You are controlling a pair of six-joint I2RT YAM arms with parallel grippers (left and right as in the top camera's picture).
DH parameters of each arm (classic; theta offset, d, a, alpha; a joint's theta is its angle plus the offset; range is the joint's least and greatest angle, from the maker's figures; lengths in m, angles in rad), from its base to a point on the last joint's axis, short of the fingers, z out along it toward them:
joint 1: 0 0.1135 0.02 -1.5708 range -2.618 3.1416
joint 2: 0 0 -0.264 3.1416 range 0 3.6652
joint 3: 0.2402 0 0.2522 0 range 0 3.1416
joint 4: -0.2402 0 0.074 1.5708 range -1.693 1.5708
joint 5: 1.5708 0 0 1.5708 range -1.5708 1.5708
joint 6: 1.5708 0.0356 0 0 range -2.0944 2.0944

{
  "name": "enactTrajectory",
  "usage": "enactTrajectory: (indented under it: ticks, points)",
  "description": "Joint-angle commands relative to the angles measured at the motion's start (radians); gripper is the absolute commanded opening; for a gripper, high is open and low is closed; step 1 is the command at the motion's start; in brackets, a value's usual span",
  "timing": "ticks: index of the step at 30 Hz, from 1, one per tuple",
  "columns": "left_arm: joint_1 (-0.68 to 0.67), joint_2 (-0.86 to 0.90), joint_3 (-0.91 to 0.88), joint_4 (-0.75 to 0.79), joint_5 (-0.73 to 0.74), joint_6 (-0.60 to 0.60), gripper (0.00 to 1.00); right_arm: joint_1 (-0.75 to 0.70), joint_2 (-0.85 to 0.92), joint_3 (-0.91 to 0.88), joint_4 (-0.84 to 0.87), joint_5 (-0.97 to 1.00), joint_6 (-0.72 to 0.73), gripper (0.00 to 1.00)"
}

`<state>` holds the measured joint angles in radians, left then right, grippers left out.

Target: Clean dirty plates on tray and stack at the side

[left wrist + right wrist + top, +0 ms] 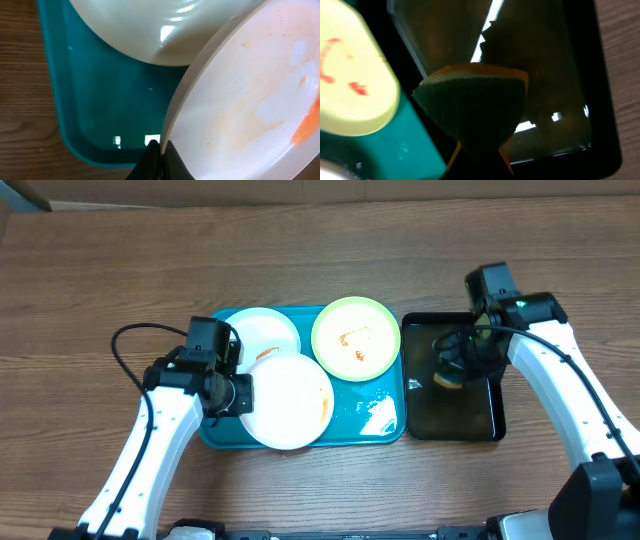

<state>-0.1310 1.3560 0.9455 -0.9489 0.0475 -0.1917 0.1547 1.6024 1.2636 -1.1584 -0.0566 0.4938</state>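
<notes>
A teal tray holds two plates; a third is held up over it. My left gripper is shut on the left rim of a large white plate with an orange smear; its fingers pinch the rim of the plate. A smaller white plate lies behind it, also in the left wrist view. A green plate with red streaks sits at the tray's back right. My right gripper is shut on an orange and green sponge over the black tray.
The black tray holds water and stands right of the teal tray. Wet streaks lie on the teal tray's front right corner. Brown wooden table all round. A black cable loops by my left arm.
</notes>
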Motion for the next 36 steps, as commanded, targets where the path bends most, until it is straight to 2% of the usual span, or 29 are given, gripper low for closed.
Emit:
enactTrajectory:
  ticks: [1, 7, 13, 19, 26, 33, 36]
  points:
    - [-0.001, -0.062, 0.034, 0.012, -0.113, -0.034, 0.04, -0.018, -0.01, -0.06, 0.032, -0.016, -0.026, 0.04]
    - [-0.017, -0.079, 0.096, 0.011, -0.177, -0.048, 0.04, -0.018, -0.01, -0.119, 0.071, -0.015, -0.031, 0.04]
    - [-0.172, -0.079, 0.178, 0.008, -0.444, -0.049, 0.04, -0.018, -0.009, -0.204, 0.135, -0.015, -0.031, 0.04]
    - [-0.366, -0.074, 0.184, 0.018, -0.697, -0.053, 0.04, -0.018, -0.008, -0.278, 0.241, -0.015, -0.065, 0.04]
    - [-0.536, -0.036, 0.184, 0.018, -0.863, -0.06, 0.04, -0.018, -0.007, -0.347, 0.359, -0.027, -0.064, 0.04]
    - [-0.68, 0.078, 0.184, 0.02, -1.087, -0.059, 0.04, -0.018, -0.007, -0.36, 0.377, -0.049, -0.064, 0.04]
    - [-0.703, 0.107, 0.184, 0.021, -1.128, -0.06, 0.04, -0.018, -0.007, -0.36, 0.379, -0.049, -0.064, 0.04]
